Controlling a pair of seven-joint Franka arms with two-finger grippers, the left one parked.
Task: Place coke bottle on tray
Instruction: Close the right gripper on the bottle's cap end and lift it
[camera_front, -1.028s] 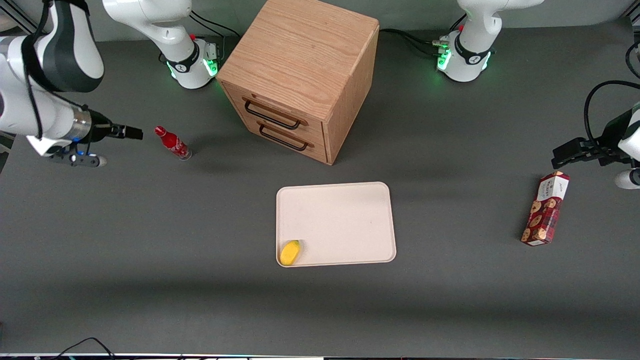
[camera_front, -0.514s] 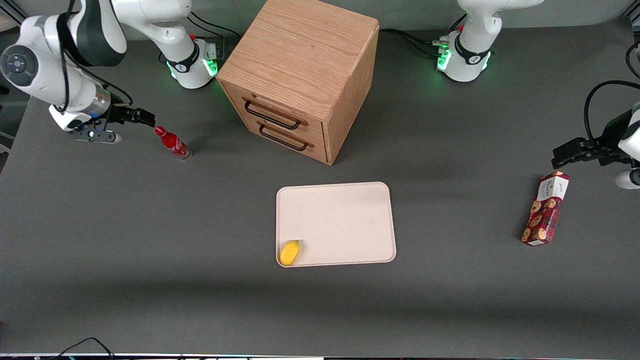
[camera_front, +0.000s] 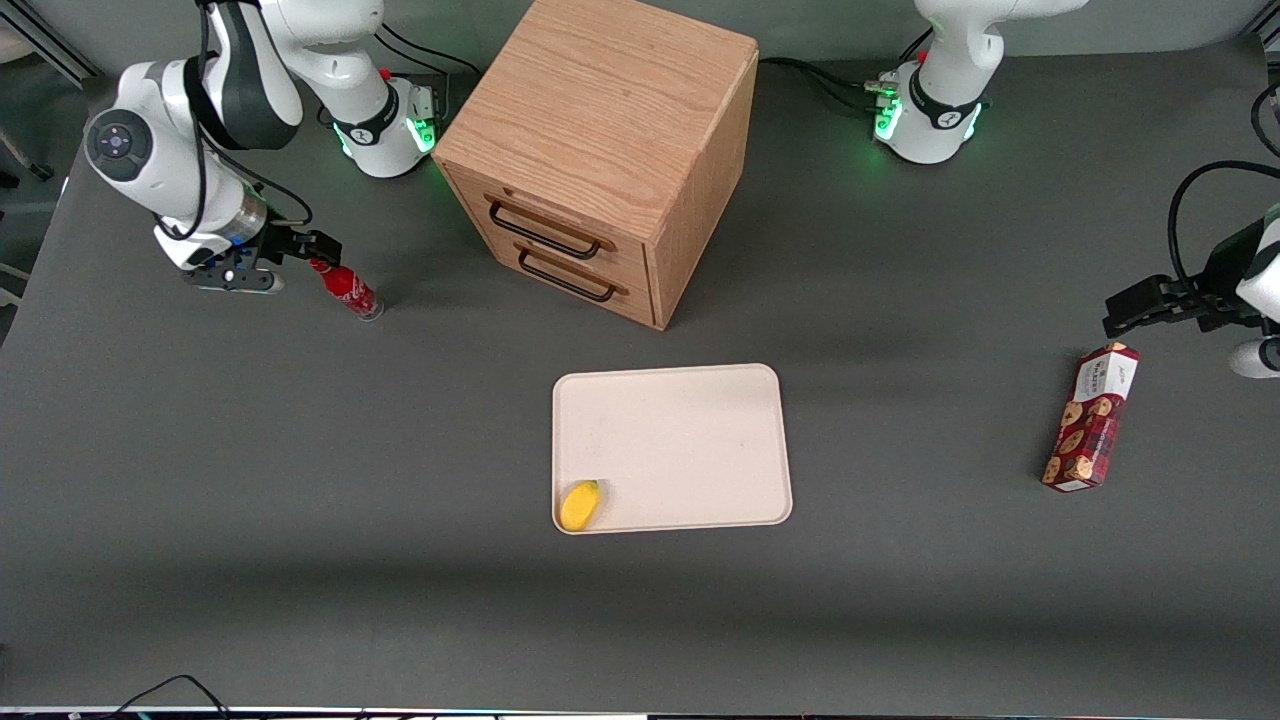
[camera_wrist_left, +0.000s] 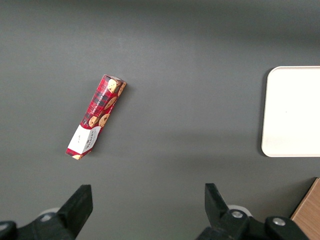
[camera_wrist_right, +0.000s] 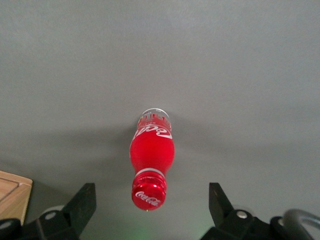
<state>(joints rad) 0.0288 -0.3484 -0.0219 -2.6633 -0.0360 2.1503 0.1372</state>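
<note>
The coke bottle (camera_front: 348, 286), small, slim and red with a red cap, stands upright on the dark table beside the wooden cabinet, toward the working arm's end. In the right wrist view the coke bottle (camera_wrist_right: 151, 156) shows cap-first, between my two black fingers. My right gripper (camera_front: 312, 246) is open and hovers just above the bottle's cap; in the right wrist view the gripper (camera_wrist_right: 151, 207) holds nothing and its fingers are wide apart. The cream-beige tray (camera_front: 690, 400) lies flat near the table's middle, nearer the front camera than the cabinet. It also shows in the left wrist view (camera_wrist_left: 295, 110).
A wooden two-drawer cabinet (camera_front: 600, 150) stands beyond the tray. A small yellow object (camera_front: 580, 504) lies in a near corner of the tray. A red cookie box (camera_front: 1092, 416) lies toward the parked arm's end.
My right gripper has swung in from the table's edge toward the bottle and now sits over its cap. The bottle has not moved.
</note>
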